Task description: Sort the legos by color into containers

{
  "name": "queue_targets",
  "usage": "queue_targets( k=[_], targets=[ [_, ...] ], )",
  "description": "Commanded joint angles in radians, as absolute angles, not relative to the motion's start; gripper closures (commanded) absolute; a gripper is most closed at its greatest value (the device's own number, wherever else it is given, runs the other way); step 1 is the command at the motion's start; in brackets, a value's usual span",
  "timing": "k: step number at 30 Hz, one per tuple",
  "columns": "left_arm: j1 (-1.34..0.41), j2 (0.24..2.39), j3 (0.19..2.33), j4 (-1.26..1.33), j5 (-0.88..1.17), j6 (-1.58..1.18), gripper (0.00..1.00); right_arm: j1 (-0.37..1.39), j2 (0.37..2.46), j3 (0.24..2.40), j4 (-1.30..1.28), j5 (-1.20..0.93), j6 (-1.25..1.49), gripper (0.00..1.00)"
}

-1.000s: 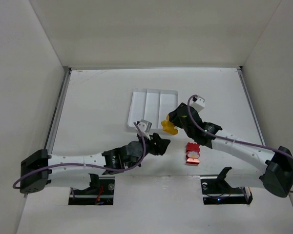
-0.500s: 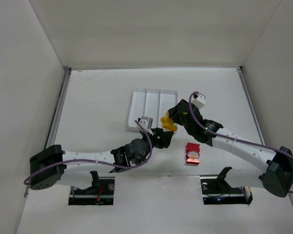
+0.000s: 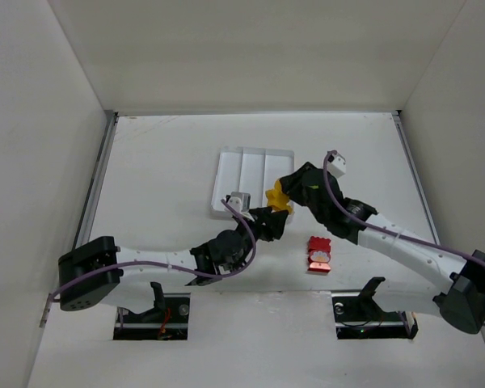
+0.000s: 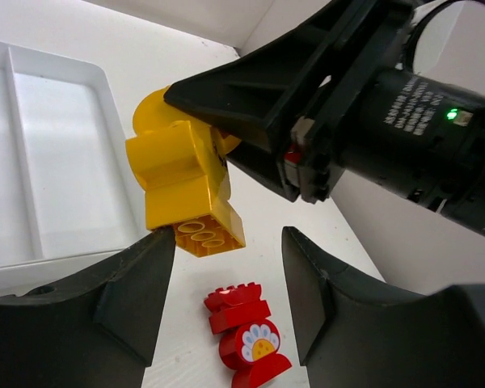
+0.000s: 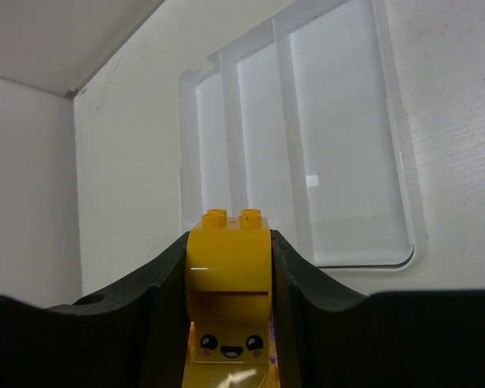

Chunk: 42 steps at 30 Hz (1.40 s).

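Fingers of right gripper pressing together on yellow lego, holding it aloft near centre of top view, just below lower right corner of white tray, not yet over any compartment. Sitting just beside that brick, at its lower left: left gripper, fingers spread apart, gripping nothing, ready to take it. Bringing grippers together on purpose, to hand brick from right to left. Lying on table, lower right of centre: red lego, apart from both grippers.
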<state>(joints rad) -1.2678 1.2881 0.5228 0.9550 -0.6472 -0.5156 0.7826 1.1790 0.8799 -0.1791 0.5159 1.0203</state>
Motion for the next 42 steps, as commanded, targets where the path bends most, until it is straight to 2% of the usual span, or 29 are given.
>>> queue_targets(
  k=[1,11,31,37,42],
  targets=[
    [-1.271,1.292,0.517,1.025,-0.683,-0.499,0.48,0.762,1.135,0.876,-0.143,0.485,1.039,0.73],
    [-1.256,1.29,0.508,1.035,-0.672,-0.512,0.44,0.752,1.137,0.861,-0.143,0.479,1.042,0.73],
    [-1.206,1.399,0.534,1.192,-0.673,-0.517,0.44,0.814,1.17,0.842,-0.095,0.449,1.095,0.73],
    [-1.196,1.396,0.529,1.198,-0.673,-0.522,0.5,0.831,1.174,0.833,-0.087,0.451,1.108,0.72],
    [-1.187,1.384,0.512,1.198,-0.663,-0.537,0.63,0.841,1.143,0.816,-0.08,0.448,1.112,0.68]
  ],
)
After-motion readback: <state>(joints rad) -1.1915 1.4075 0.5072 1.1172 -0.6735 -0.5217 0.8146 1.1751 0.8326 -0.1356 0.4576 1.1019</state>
